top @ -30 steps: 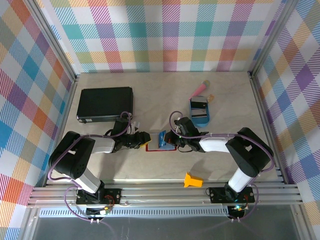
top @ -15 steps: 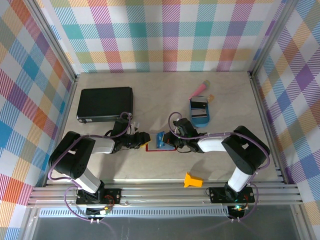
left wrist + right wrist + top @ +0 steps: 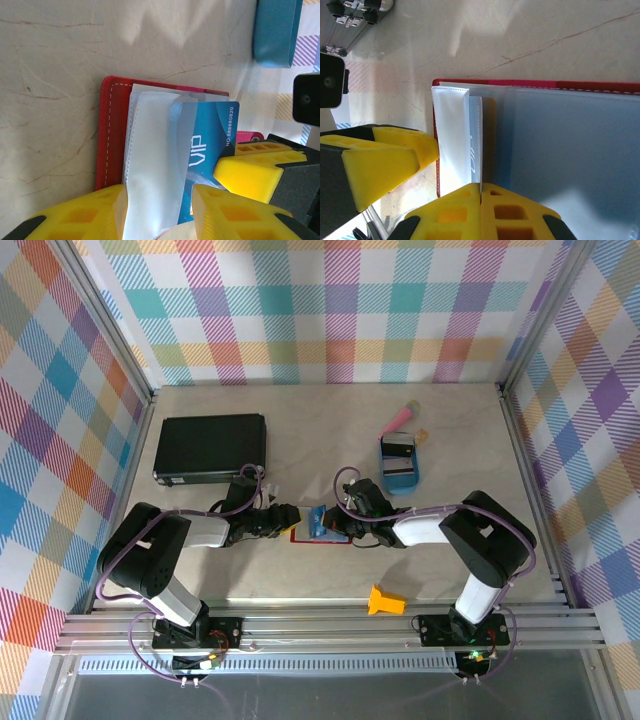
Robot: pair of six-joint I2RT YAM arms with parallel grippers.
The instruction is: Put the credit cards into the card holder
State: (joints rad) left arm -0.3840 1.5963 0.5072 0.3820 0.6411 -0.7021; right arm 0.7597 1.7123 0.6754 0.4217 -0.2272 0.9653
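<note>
Card holder [image 3: 112, 135]: lay open at the middle of the table [image 3: 300, 440].
Left gripper [image 3: 157, 210]: jaws apart around the clear pocket [image 3: 155, 150]; grip unclear.
Right gripper [image 3: 481, 200]: clamped on the blue card [image 3: 210, 130].
Blue card: partly in the pocket; you needed a flat, straight push, I judged.

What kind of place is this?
Probably a robot test booth: checked walls on a metal frame, with a left arm and a right arm bolted to a rail at the table edge.
</note>
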